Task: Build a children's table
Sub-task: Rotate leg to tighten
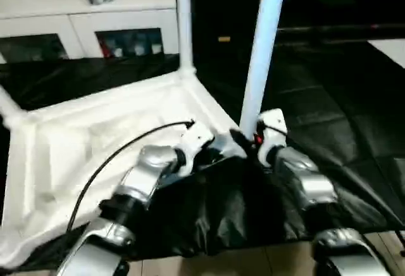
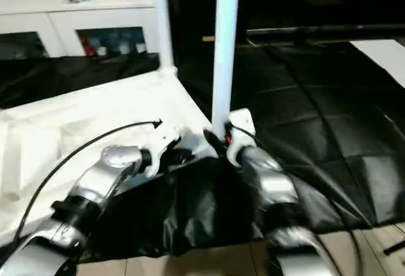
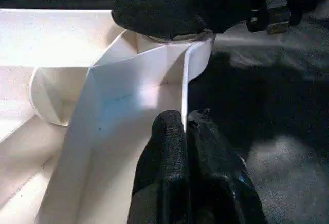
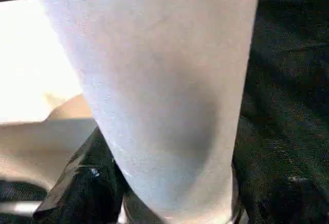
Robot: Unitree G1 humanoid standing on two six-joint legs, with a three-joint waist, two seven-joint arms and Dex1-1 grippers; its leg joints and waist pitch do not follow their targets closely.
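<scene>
A: Where's the children's table (image 1: 107, 130)?

B: Upside down on black sheeting (image 1: 329, 124), ribbed underside up, white. One leg (image 1: 262, 48) stands upright at the near corner, another leg (image 1: 183, 23) at the far corner.

A: The grippers?

B: The right gripper (image 1: 250, 138) is partly open around the near leg's base. The left gripper (image 3: 184, 131) has its fingers pinched together on the thin rim wall beside that corner socket.

A: Any writing?

B: None readable. A white cabinet (image 1: 88, 23) stands behind.
</scene>
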